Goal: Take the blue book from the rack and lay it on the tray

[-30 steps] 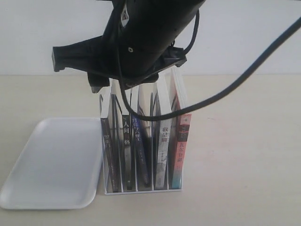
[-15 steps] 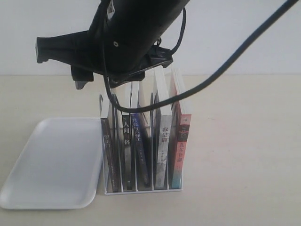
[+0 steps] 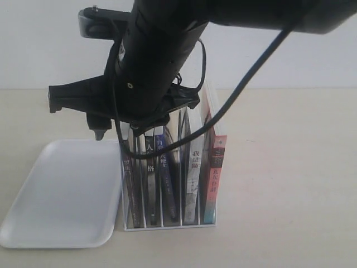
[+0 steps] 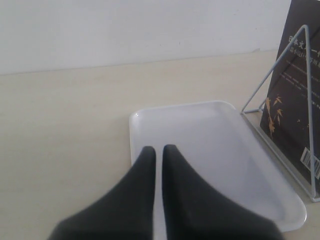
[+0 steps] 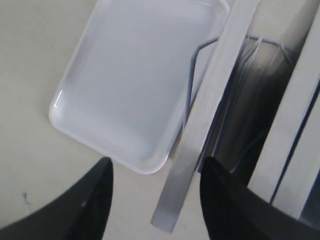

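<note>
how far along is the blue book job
Nothing done yet: the blue book stands in the rack and the tray holds no book. In hand: the right pincer hangs open above the book tops at the rack's tray side, gripping nothing. To do: grip the blue book, lift it out, lay it on the tray.

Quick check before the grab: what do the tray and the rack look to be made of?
The tray looks like white plastic, smooth and slightly glossy, with soft highlights along its rounded, moulded rim. The rack looks like thin wire with a white coating, probably metal: slim bent rods form its dividers.
</note>
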Controlling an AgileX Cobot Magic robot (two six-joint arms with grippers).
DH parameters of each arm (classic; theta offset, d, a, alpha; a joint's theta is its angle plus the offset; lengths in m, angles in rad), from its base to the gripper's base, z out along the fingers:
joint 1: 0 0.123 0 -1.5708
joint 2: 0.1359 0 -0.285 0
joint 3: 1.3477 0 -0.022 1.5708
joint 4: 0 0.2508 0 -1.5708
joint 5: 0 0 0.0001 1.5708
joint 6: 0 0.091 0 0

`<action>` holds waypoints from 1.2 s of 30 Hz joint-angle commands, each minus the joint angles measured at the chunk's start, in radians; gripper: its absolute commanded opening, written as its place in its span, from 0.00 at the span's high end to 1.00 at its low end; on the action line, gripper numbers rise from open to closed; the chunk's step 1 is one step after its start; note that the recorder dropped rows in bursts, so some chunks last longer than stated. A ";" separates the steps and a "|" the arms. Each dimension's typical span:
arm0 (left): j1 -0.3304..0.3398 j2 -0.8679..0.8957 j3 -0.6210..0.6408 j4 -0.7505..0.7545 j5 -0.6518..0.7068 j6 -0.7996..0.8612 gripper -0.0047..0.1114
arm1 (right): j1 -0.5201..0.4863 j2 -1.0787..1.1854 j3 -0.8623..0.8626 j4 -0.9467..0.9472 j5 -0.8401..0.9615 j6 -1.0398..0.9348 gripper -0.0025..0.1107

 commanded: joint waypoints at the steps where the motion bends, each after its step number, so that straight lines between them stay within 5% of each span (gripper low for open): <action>1: 0.004 -0.003 0.003 0.001 -0.002 -0.007 0.92 | -0.002 0.006 -0.004 -0.009 0.014 -0.007 0.53; 9: 0.004 -0.003 0.003 0.001 -0.002 -0.007 0.92 | -0.002 0.045 -0.004 -0.009 0.011 -0.005 0.56; 19: 0.004 -0.003 0.003 0.001 -0.002 -0.007 0.92 | -0.004 0.047 -0.014 -0.039 0.016 -0.005 0.98; 29: 0.004 -0.003 0.003 0.001 -0.002 -0.007 0.92 | -0.004 0.016 -0.039 -0.067 0.024 0.014 0.98; 36: 0.004 -0.003 0.003 0.001 -0.002 -0.007 0.92 | -0.004 0.007 -0.225 -0.115 0.176 0.014 0.98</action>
